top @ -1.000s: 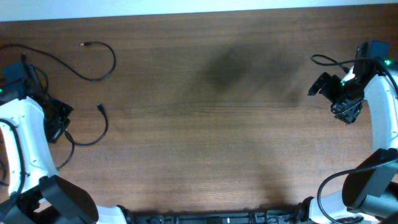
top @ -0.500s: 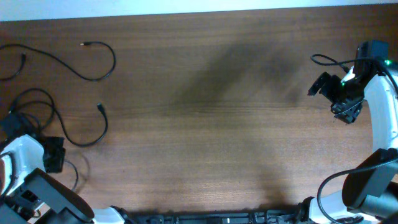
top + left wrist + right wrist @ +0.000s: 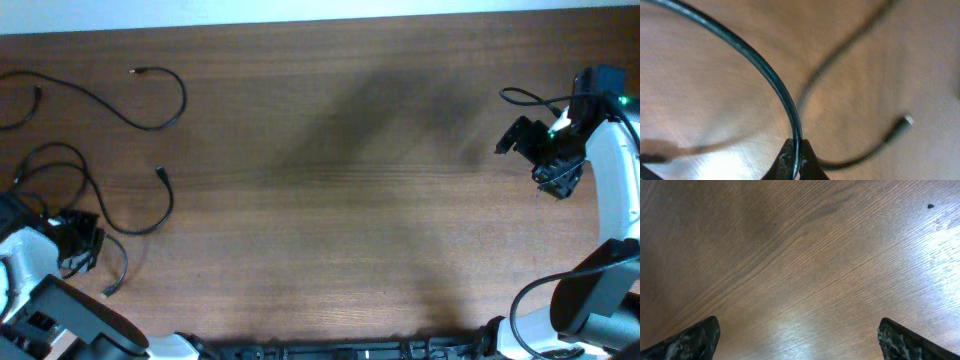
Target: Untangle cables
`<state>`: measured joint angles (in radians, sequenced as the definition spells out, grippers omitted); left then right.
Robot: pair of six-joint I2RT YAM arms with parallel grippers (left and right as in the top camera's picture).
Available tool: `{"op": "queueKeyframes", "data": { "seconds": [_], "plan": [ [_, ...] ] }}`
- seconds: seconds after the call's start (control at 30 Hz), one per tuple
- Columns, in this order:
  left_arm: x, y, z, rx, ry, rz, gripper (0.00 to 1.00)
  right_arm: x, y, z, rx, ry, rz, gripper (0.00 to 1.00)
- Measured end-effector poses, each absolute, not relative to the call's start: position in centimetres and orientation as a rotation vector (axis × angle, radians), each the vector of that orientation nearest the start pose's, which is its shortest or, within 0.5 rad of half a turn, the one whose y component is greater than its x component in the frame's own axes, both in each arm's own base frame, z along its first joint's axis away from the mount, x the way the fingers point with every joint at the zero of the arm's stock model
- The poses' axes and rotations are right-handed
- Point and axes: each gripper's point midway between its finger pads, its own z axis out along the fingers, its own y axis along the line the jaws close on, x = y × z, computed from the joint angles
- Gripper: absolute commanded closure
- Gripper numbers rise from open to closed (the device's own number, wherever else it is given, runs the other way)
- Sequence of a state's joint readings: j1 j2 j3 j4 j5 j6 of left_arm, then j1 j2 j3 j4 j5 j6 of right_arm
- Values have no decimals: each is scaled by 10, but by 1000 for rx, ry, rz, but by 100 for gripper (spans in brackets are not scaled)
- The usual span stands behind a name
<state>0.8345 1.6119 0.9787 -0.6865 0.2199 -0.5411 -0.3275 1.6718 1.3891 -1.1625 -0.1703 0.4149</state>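
Overhead: left tool (image 3: 80,250) on looped cable (image 3: 60,146), second cable (image 3: 184,98) nearby.

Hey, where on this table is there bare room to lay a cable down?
The middle of the table is bare, from the looped cable on the left across to the open right gripper. The left edge is crowded: a second cable at the top, and the left gripper shut on the looped cable.

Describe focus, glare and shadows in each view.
Overhead: sharp, with soft diagonal shadows across the table. Left wrist: the pinched cable is fairly crisp, the plug behind it blurred, glare lower left. Right wrist: wood grain sharp, glare upper right.
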Motion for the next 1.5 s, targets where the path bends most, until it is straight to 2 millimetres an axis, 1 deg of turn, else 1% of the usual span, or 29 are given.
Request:
{"op": "queueKeyframes", "data": {
  "seconds": [0.03, 0.07, 0.1, 0.17, 0.2, 0.23, 0.27, 0.33, 0.43, 0.47, 0.5, 0.53, 0.57, 0.6, 0.63, 0.67, 0.7, 0.77, 0.83, 0.9, 0.97, 1.07, 1.13, 1.2, 1.27, 1.33, 1.37, 1.47, 1.5],
  "plan": [
    [235, 222, 44, -1828, 2213, -198, 45, 321, -78, 124, 1078, 2813, 265, 2],
    [230, 227, 44, -1848, 2206, -149, 42, 321, -78, 124, 1077, 2814, 265, 2],
    [226, 231, 43, -1862, 2203, -108, 35, 321, -78, 124, 1077, 2814, 265, 2],
    [224, 233, 44, -1871, 2205, -78, 30, 321, -78, 124, 1077, 2814, 265, 2],
    [225, 238, 52, -1850, 2216, -56, 12, 321, -78, 124, 1077, 2814, 265, 2],
    [232, 252, 69, -1812, 2196, -6, 1, 321, -78, 124, 1078, 2814, 265, 2],
    [228, 255, 75, -1823, 2214, 30, 1, 321, -78, 124, 1078, 2814, 265, 2],
    [220, 280, 96, -1879, 2123, 198, 1, 321, -78, 124, 1077, 2814, 265, 2],
    [183, 311, 101, -2022, 1964, 419, 1, 321, -78, 124, 1077, 2814, 265, 2],
    [168, 319, 104, -2064, 1918, 489, 5, 321, -78, 124, 1077, 2814, 265, 2],
    [161, 326, 105, -2081, 1884, 519, 14, 321, -78, 124, 1077, 2814, 265, 2],
    [152, 339, 109, -2080, 1843, 557, 16, 321, -78, 124, 1077, 2813, 265, 2],
    [145, 346, 107, -2073, 1855, 583, 16, 321, -78, 124, 1077, 2814, 265, 2],
    [143, 352, 100, -2053, 1895, 603, 16, 321, -78, 124, 1078, 2814, 265, 2],
    [144, 355, 90, -2031, 1949, 612, 29, 321, -78, 124, 1078, 2814, 265, 2],
    [147, 359, 76, -1988, 2026, 623, 60, 321, -78, 124, 1078, 2814, 265, 1],
    [149, 362, 69, -1950, 2080, 630, 83, 321, -78, 124, 1077, 2814, 265, 2],
    [156, 373, 75, -1883, 2069, 653, 100, 321, -78, 124, 1077, 2813, 265, 1],
    [161, 373, 74, -1854, 2085, 617, 100, 321, -78, 124, 1076, 2814, 265, 2],
    [190, 363, 69, -1795, 2089, 352, 100, 321, -78, 124, 1078, 2814, 265, 2],
    [226, 351, 74, -1687, 2052, 43, 100, 321, -78, 124, 1077, 2814, 265, 2],
    [270, 341, 101, -1435, 1971, -299, 100, 321, -78, 124, 1077, 2814, 265, 2],
    [292, 340, 124, -1273, 1907, -407, 100, 321, -78, 124, 1078, 2813, 265, 2],
    [302, 334, 136, -1194, 1880, -481, 100, 321, -78, 124, 1078, 2814, 265, 2],
    [295, 329, 132, -1237, 1885, -524, 100, 321, -78, 124, 1077, 2813, 265, 2],
    [267, 334, 116, -1387, 1907, -489, 100, 321, -78, 124, 1077, 2812, 265, 2],
    [235, 346, 101, -1483, 1946, -378, 100, 321, -78, 124, 1078, 2814, 265, 2],
    [168, 375, 79, -1692, 2006, -50, 100, 321, -78, 124, 1077, 2814, 265, 2],
    [154, 382, 77, -1714, 2024, 36, 100, 321, -78, 124, 1077, 2814, 265, 2]
  ]
}}
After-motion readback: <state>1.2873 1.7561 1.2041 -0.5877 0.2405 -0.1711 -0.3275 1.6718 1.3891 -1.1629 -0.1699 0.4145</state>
